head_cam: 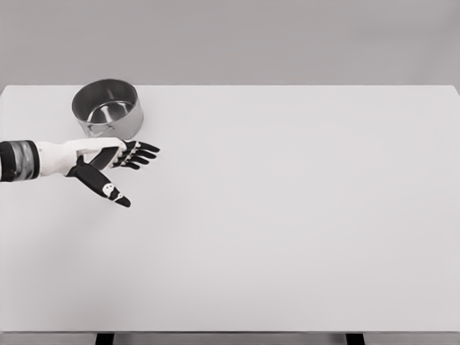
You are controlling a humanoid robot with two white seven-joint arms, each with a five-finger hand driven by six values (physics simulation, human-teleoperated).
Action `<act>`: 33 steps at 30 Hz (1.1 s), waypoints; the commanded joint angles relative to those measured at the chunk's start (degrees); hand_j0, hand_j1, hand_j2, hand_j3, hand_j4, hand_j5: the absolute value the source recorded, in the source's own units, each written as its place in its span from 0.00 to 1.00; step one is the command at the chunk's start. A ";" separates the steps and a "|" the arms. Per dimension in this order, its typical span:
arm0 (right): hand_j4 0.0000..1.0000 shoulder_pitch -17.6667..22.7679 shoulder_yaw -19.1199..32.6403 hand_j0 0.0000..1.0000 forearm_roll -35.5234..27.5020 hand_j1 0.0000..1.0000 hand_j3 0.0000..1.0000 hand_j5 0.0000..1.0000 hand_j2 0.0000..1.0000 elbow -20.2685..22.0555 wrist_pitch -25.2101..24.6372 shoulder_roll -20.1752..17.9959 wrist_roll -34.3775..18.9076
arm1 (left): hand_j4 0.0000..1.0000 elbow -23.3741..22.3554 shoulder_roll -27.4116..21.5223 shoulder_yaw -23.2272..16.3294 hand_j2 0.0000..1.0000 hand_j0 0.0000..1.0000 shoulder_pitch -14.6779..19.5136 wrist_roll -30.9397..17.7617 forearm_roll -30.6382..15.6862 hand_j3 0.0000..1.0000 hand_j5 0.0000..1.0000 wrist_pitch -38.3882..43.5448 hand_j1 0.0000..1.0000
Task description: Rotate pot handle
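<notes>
A shiny metal pot (108, 108) stands upright at the far left of the white table (287, 215), its open top showing the inside. A silvery handle seems to run from the pot's near side down toward my hand, mostly hidden behind it. My left hand (122, 169) comes in from the left edge just in front of the pot. Its fingers (140, 153) are spread and point right, the thumb (108, 188) angled down toward me. The hand holds nothing. The right arm does not show.
The table's far edge runs just behind the pot. Two dark table legs (105, 338) show under the near edge.
</notes>
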State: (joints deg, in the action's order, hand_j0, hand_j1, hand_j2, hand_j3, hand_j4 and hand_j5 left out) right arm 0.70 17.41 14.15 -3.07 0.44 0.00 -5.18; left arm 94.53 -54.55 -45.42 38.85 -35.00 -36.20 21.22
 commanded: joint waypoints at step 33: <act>1.00 0.00 -0.01 1.00 0.00 1.00 1.00 1.00 1.00 0.00 0.00 0.00 -0.01 | 1.00 -6.82 -1.17 0.95 1.00 1.00 -0.88 0.00 8.16 1.00 1.00 -0.66 1.00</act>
State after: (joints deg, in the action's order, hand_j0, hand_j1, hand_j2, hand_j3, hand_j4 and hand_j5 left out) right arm 0.70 17.41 14.15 -3.09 0.44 0.00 -5.18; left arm 88.39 -55.62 -44.54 37.97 -35.00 -28.29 20.77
